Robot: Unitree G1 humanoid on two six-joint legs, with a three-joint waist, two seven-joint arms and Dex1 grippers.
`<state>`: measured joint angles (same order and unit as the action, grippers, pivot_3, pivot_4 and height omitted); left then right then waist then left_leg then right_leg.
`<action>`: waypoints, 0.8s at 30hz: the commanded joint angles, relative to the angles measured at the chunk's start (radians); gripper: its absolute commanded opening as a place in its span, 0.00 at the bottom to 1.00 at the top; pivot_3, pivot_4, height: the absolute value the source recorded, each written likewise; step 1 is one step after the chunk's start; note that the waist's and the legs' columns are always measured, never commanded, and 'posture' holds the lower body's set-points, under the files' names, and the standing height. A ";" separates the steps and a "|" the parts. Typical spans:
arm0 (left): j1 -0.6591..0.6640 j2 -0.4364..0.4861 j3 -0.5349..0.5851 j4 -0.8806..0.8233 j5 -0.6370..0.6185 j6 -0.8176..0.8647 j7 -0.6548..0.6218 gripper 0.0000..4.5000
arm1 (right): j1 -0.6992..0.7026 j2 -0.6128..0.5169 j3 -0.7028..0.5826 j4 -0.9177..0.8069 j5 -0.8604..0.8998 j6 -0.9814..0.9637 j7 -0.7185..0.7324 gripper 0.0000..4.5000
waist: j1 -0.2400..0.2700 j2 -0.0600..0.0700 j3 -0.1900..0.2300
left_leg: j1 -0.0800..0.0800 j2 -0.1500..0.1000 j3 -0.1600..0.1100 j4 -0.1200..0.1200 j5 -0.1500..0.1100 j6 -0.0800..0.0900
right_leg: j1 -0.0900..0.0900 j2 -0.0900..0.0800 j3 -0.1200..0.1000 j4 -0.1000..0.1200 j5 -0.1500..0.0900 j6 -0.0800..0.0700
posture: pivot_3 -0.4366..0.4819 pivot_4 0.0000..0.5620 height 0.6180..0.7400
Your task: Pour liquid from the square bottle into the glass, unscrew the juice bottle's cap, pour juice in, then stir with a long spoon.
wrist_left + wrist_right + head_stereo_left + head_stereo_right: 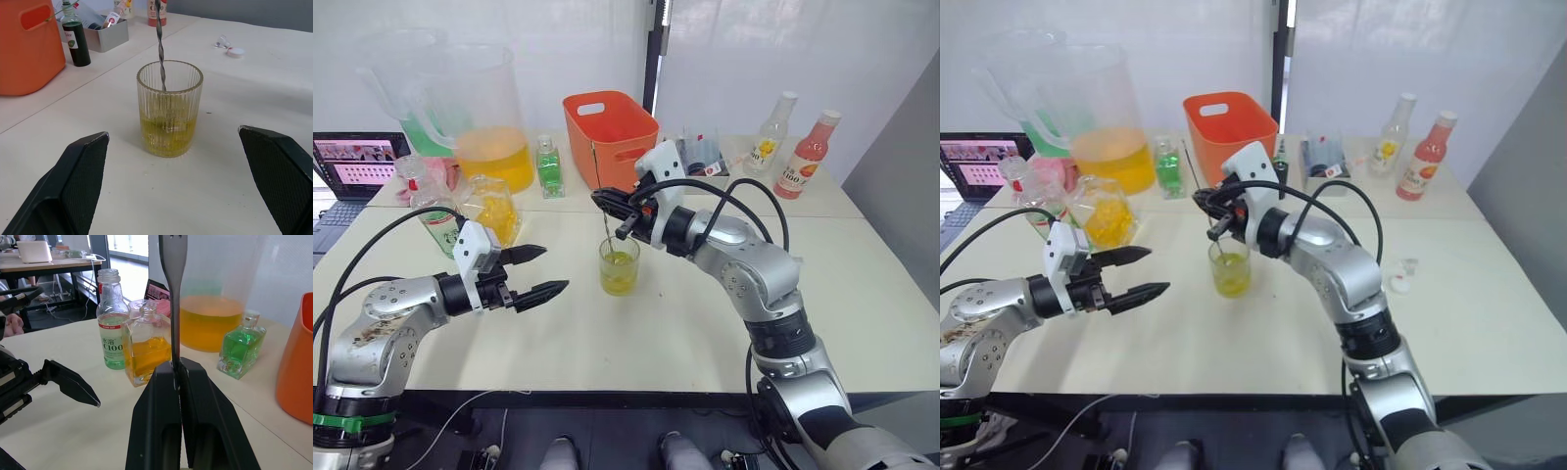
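– How does the left arm stand?
– It reaches forward and inward, low, with the forearm almost level. The left gripper (540,270) has its two black fingers spread wide apart, with nothing between them, pointing toward the middle.

– And the right arm?
– It comes from the right side, bent at the elbow, the forearm going toward the centre and the wrist nearly level. The right gripper (613,208) has its fingers (195,401) pressed together on the handle of the long spoon (160,51), which hangs straight down from it.
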<state>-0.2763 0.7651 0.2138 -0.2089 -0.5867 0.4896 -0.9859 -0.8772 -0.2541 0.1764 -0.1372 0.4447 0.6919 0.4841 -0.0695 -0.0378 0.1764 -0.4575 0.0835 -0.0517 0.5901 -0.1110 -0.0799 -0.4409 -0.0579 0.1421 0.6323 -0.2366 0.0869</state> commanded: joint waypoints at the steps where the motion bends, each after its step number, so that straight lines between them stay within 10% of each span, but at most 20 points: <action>1: -0.022 0.001 -0.003 0.003 0.007 -0.028 -0.008 1.00 | -0.004 -0.011 -0.031 -0.043 0.009 0.027 0.012 0.00 | 0.000 0.000 0.000 | 0.000 0.000 0.000 0.000 0.000 0.000 | 0.000 0.000 0.000 0.000 0.000 0.000 | 0.48 0.27 1.00; 24: -0.019 0.009 -0.018 0.009 0.022 -0.027 -0.016 1.00 | 0.002 -0.043 -0.022 -0.076 -0.084 0.018 0.006 0.00 | 0.000 0.000 0.000 | 0.001 0.000 0.000 0.001 0.000 0.000 | 0.001 0.000 0.000 0.000 -0.001 0.000 | 0.48 0.27 1.00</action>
<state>-0.2916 0.7640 0.1778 -0.1785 -0.5533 0.4627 -1.0014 -0.8507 -0.3166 0.1656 -0.1916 0.3734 0.7433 0.5131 -0.0690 -0.0379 0.1763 -0.4564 0.0835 -0.0521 0.5912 -0.1109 -0.0799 -0.4397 -0.0579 0.1419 0.6328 -0.2372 0.0870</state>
